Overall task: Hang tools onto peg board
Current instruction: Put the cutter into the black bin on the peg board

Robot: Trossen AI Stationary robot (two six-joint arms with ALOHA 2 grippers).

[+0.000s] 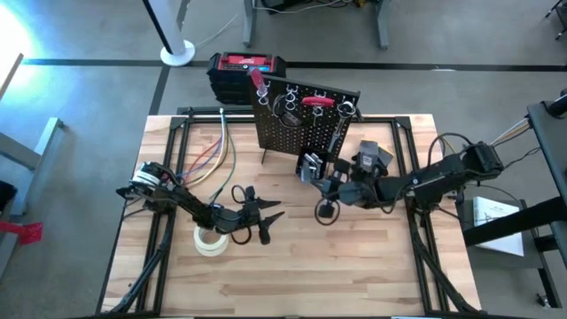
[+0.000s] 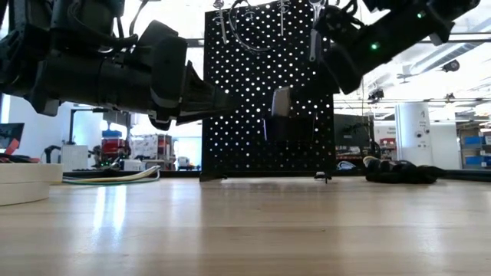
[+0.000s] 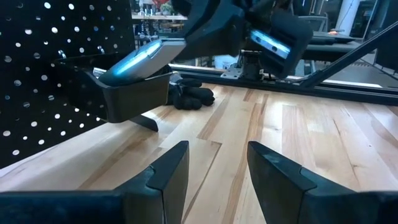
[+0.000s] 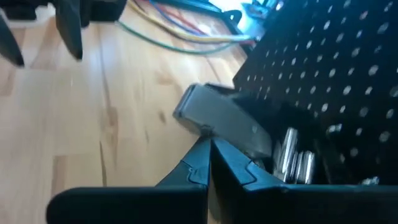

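The black peg board stands upright at the table's far middle. Red-handled tools hang from ring hooks along its top. Its small black bin holds short silvery bits. My right gripper reaches in from the right, slanting down, and is shut with nothing showing between its fingers. Its tips stand at the bin's near rim. My left gripper is open and level over the table's middle left. It points toward the bin and is well short of it. My right gripper's shut fingertips stand right at the bin's near rim. I cannot tell whether they touch it.
A whitish tape roll lies near my left arm. Coloured cables run over the table's far left. Black gloves lie to the right of the board. A red-and-black box stands behind the board. Bare wood fills the near half.
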